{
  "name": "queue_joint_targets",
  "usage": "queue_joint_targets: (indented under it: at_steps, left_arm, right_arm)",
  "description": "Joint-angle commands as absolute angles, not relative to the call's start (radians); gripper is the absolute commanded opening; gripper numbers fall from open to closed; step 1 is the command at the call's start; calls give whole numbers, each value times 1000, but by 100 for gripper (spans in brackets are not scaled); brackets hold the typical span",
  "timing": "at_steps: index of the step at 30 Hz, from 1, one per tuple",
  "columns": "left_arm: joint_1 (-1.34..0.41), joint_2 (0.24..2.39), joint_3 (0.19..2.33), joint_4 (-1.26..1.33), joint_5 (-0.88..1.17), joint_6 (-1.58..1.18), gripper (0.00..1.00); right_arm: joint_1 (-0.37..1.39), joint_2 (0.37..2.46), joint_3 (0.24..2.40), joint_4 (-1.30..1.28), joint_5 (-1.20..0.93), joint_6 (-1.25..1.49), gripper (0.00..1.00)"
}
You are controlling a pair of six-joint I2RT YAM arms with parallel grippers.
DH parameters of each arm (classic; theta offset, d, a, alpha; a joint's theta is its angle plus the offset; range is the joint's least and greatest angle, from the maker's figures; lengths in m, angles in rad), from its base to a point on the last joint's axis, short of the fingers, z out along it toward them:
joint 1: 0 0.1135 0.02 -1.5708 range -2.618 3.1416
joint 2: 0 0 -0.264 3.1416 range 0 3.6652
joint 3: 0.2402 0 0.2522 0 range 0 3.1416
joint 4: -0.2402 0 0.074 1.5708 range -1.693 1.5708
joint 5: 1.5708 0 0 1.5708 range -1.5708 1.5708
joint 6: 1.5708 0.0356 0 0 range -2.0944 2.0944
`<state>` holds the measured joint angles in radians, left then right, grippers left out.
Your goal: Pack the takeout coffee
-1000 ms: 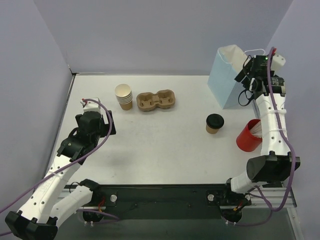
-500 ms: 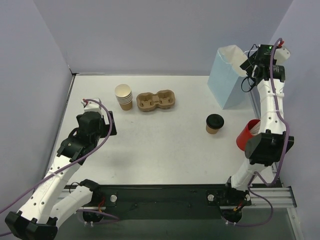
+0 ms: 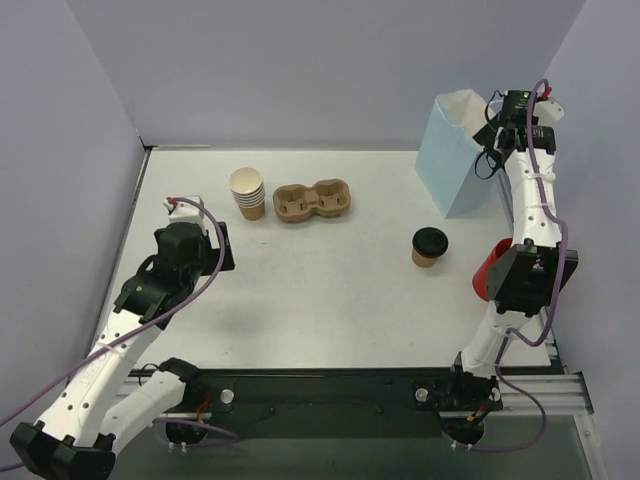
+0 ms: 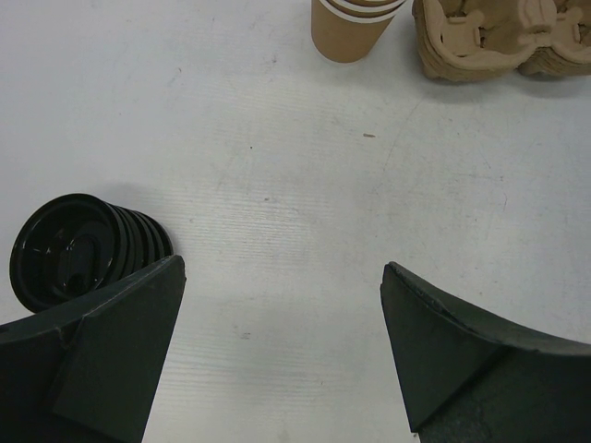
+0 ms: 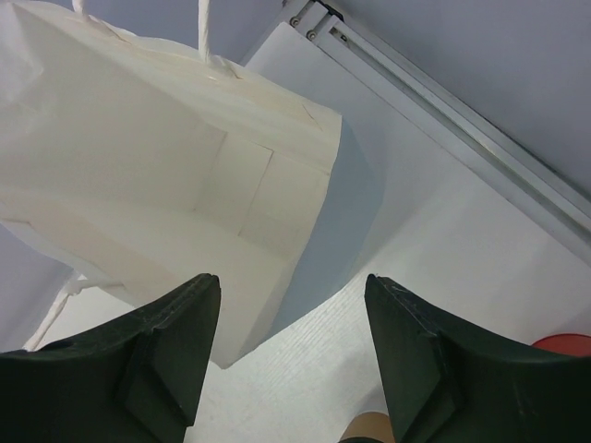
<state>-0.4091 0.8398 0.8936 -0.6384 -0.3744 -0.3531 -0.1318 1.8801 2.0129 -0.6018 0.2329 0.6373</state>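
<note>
One takeout coffee [image 3: 430, 247], a tan cup with a black lid, stands on the table right of centre; its tan edge [image 5: 365, 430] peeks in at the bottom of the right wrist view. The brown two-cup tray [image 3: 313, 200] lies at the back middle with both hollows bare, and also shows as the tray [image 4: 503, 39] in the left wrist view. My right gripper [image 3: 489, 137] hangs high beside the top of the light blue paper bag [image 3: 455, 160], open [image 5: 291, 343] and holding nothing. My left gripper [image 3: 222, 246] is open [image 4: 282, 318] over bare table at the left.
A stack of lidless tan cups [image 3: 247, 193] stands left of the tray. Black lids [image 4: 74, 249] lie stacked by my left finger. A red cup [image 3: 493, 272] sits at the right, partly behind my right arm. The bag's cream inside [image 5: 157, 138] gapes open.
My right arm has straightened upward, its elbow pulling in toward the red cup and its wrist shifting slightly back by the bag's top. Its jaws have narrowed a little. The left arm has not moved.
</note>
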Motion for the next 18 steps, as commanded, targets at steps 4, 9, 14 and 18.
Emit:
queue_joint_targets:
  at_steps: [4, 9, 14, 18]
  left_arm:
    - [-402, 830, 896, -600, -360, -334, 97]
    - [-402, 833, 896, -600, -362, -336, 97]
    - [-402, 833, 896, -601, -364, -337, 97]
    - [-403, 831, 896, -604, -370, -339, 97]
  right_arm:
    - [-141, 1943, 2080, -597, 259, 652, 58]
    - [-143, 1957, 2106, -595, 255, 646, 39]
    - [-143, 1951, 2125, -592, 235, 638, 9]
    - [-140, 1927, 2140, -584, 183, 646, 0]
